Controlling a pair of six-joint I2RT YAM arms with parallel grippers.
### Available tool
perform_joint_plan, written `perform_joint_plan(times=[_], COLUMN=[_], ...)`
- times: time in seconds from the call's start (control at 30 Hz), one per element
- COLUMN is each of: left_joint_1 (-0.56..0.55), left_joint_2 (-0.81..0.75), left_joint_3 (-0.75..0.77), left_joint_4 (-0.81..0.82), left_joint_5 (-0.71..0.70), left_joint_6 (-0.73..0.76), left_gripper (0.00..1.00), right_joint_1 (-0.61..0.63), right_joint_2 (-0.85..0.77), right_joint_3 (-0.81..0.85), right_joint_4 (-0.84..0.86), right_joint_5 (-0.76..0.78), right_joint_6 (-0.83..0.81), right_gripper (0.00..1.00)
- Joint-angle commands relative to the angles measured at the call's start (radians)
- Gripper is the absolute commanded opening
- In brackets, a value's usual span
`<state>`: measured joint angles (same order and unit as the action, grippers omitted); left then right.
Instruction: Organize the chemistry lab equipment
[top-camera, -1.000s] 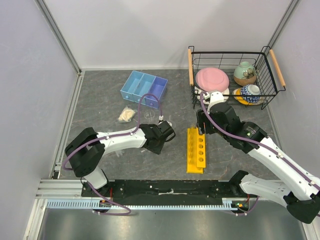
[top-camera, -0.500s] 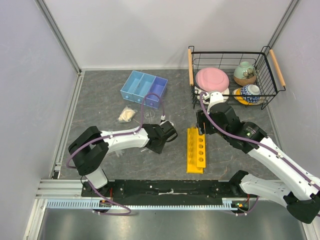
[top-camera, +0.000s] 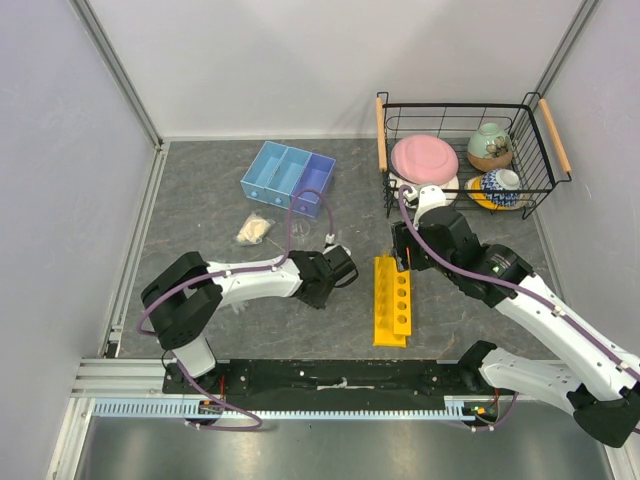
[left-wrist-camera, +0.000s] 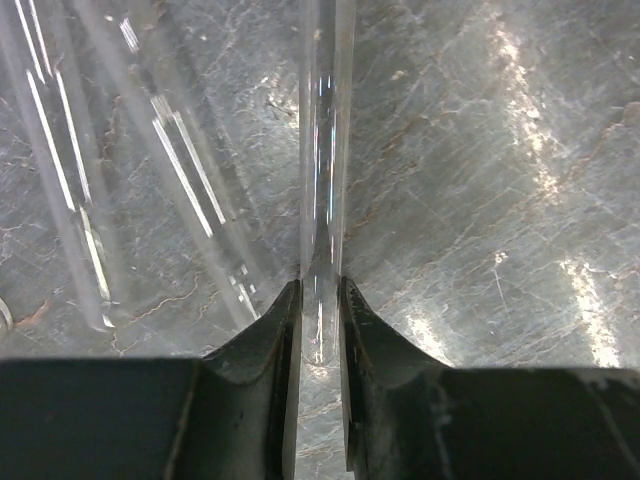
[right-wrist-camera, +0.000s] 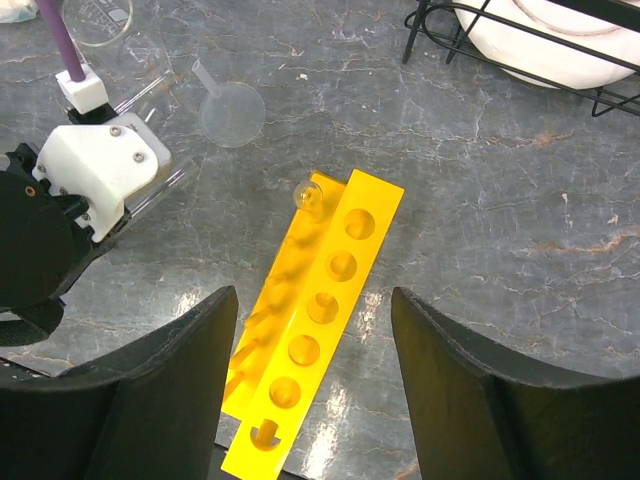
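My left gripper (left-wrist-camera: 320, 285) is shut on a thin clear test tube (left-wrist-camera: 325, 150), low over the grey table. Other clear tubes (left-wrist-camera: 70, 200) lie to its left. In the top view the left gripper (top-camera: 335, 266) sits just left of the yellow rack (top-camera: 392, 300). My right gripper (right-wrist-camera: 313, 300) is open and empty above the rack (right-wrist-camera: 330, 300). One clear tube (right-wrist-camera: 307, 193) stands on the rack's far end peg. The funnel (right-wrist-camera: 232, 112) and the beaker (right-wrist-camera: 100, 15) lie beyond the rack. The blue tray (top-camera: 288, 177) and the cream lump (top-camera: 254, 230) are at the back left.
A black wire basket (top-camera: 385, 135) at the back right holds a pink plate (top-camera: 424, 157) and ceramic bowls (top-camera: 490, 147). Its near corner shows in the right wrist view (right-wrist-camera: 430, 40). Grey walls close in the table on three sides.
My left gripper has shifted slightly right, toward the rack, and has closed on the tube. The right arm has not moved.
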<state>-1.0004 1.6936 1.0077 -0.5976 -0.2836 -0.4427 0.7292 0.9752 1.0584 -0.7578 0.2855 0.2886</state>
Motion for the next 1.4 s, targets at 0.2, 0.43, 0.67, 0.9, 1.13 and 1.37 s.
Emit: perform_joint_plan(times=[0.2, 0.43, 0.67, 0.9, 1.13, 1.37], left_joint_1=[-0.079, -0.125, -0.195, -0.218, -0.218, -0.218], left_joint_2=[0.015, 0.049, 0.015, 0.050, 0.112, 0.133], left_joint_3=[-0.023, -0.052, -0.029, -0.052, -0.095, -0.100], left_joint_4=[0.035, 0.067, 0.055, 0.068, 0.124, 0.136], left_joint_5=[0.043, 0.080, 0.095, 0.080, 0.106, 0.132], left_joint_6=[0.016, 0.012, 0.006, -0.001, -0.011, -0.011], left_gripper=[0.16, 0.14, 0.02, 0.05, 0.29, 0.44], right_joint_1=[0.003, 0.003, 0.003, 0.004, 0.003, 0.004], right_joint_2=[-0.046, -0.079, -0.101, -0.121, -0.124, -0.112], right_joint_3=[0.017, 0.026, 0.049, 0.045, 0.055, 0.058], right_joint_4=[-0.017, -0.052, -0.092, -0.100, -0.120, -0.118], right_joint_5=[-0.020, -0.035, -0.048, -0.077, -0.081, -0.080], right_joint_6=[0.030, 0.060, 0.090, 0.118, 0.121, 0.119], right_gripper=[0.70, 0.69, 0.69, 0.68, 0.69, 0.70])
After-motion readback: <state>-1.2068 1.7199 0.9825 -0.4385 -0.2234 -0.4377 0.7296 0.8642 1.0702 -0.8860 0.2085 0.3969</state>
